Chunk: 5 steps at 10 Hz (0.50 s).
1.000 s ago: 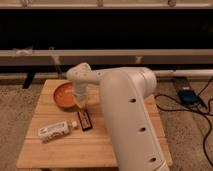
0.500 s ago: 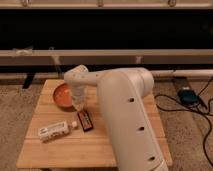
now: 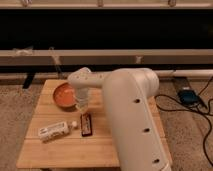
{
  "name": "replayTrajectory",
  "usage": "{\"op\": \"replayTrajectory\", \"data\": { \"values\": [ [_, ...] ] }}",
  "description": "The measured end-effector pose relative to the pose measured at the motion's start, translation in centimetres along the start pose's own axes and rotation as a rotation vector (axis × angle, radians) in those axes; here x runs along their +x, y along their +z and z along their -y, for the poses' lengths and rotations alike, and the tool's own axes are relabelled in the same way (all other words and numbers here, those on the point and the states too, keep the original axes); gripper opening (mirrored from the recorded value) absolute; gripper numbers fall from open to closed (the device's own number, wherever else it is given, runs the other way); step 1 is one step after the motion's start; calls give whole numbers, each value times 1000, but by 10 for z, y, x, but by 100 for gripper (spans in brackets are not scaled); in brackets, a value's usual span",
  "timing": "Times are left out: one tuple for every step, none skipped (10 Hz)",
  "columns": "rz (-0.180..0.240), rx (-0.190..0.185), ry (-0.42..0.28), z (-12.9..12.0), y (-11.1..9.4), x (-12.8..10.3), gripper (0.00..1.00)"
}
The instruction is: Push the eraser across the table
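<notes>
The eraser, a small flat black bar with a reddish-orange and white label, lies on the light wooden table near its middle. My gripper hangs from the white arm just above and behind the eraser's far end, over the near rim of an orange bowl. The big white arm covers the right half of the table.
An orange bowl sits at the back left of the table. A white bottle lies on its side left of the eraser, with its whitish cap toward the eraser. Cables and a dark box lie on the carpet at right.
The gripper has come slightly lower and nearer to the eraser's far end. The eraser has moved slightly toward the front and turned; the bottle and bowl have not moved.
</notes>
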Motion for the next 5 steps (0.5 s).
{"op": "replayTrajectory", "data": {
  "values": [
    [-7,-3,6,-1,1,8,0],
    [-14,-7,10,-3,2,14,0],
    [-14,-11,13,-5,3,21,0],
    [-17,-16,13,-8,2,27,0],
    [-20,-22,12,-11,2,31,0]
  ]
}}
